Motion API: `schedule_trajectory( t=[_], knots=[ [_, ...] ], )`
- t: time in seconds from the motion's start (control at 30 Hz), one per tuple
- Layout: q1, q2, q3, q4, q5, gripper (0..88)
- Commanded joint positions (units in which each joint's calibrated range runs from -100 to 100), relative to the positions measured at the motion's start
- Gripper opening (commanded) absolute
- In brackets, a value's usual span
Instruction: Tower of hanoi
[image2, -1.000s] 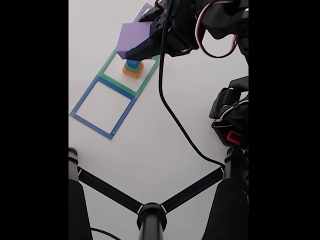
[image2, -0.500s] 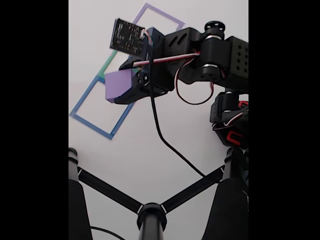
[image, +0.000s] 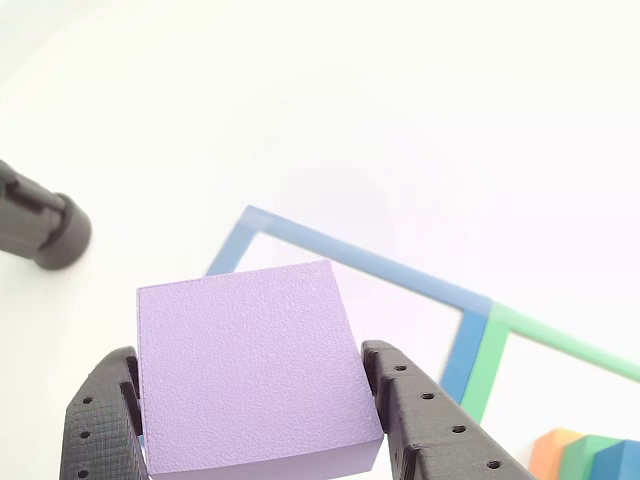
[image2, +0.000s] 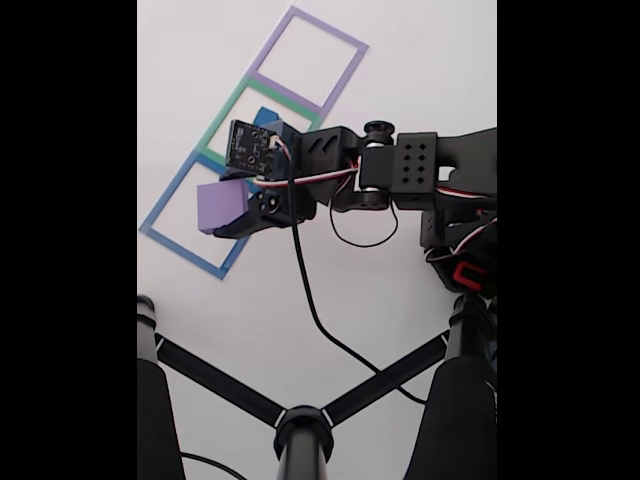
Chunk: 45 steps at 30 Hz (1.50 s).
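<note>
In the other view, the gripper (image: 262, 440) is closed on the purple block (image: 250, 370): a black finger (image: 425, 420) presses on its right side and the other finger (image: 100, 430) on its left, with the flat textured top of the block facing the camera. The block hangs above the white table (image: 420, 120), over the near corner of the blue outline (image: 350, 262). To the right, the blue outline meets the green outline (image: 560, 340). At the bottom right corner the edges of the orange block (image: 552, 452), the green block (image: 585, 455) and the blue block (image: 622, 462) show, stacked inside the green outline. A black rod (image: 40, 225) enters from the left edge. In the fixed view, the arm (image2: 400, 175) reaches from the right towards the left, and the gripper (image2: 235, 212) holds the purple block (image2: 220, 205) above the blue outline (image2: 175, 240). The green outline (image2: 225, 125) lies next up, and the purple outline (image2: 330, 40) beyond it. A bit of the blue block (image2: 266, 116) peeks out above the wrist, inside the green outline. A black cable (image2: 315, 310) trails from the arm across the table, and black tripod legs (image2: 220, 385) fill the bottom.
</note>
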<state>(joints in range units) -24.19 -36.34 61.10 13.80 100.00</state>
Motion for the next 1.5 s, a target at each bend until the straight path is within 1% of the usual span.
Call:
schedule_trajectory(
  t=[0.0, 0.17, 0.37, 0.63, 0.83, 1.1, 1.3, 1.47],
  knots=[
    [1.51, 6.22, 0.56, -12.06, 0.0, 14.5],
    [3.26, 14.15, 2.28, -21.61, 0.0, 14.5],
    [3.72, 24.25, 5.28, -35.7, 0.0, 14.7],
    [3.87, 35.38, 3.56, -46.3, 0.0, 14.9],
    [3.03, 41.87, 1.74, -51.72, 0.0, 15.3],
    [2.96, 48.68, -1.99, -55.93, 0.0, 16.2],
    [2.65, 50.37, -1.81, -58.04, 0.0, 21.8],
    [2.58, 50.93, -1.35, -59.74, 0.0, 31.1]
  ],
)
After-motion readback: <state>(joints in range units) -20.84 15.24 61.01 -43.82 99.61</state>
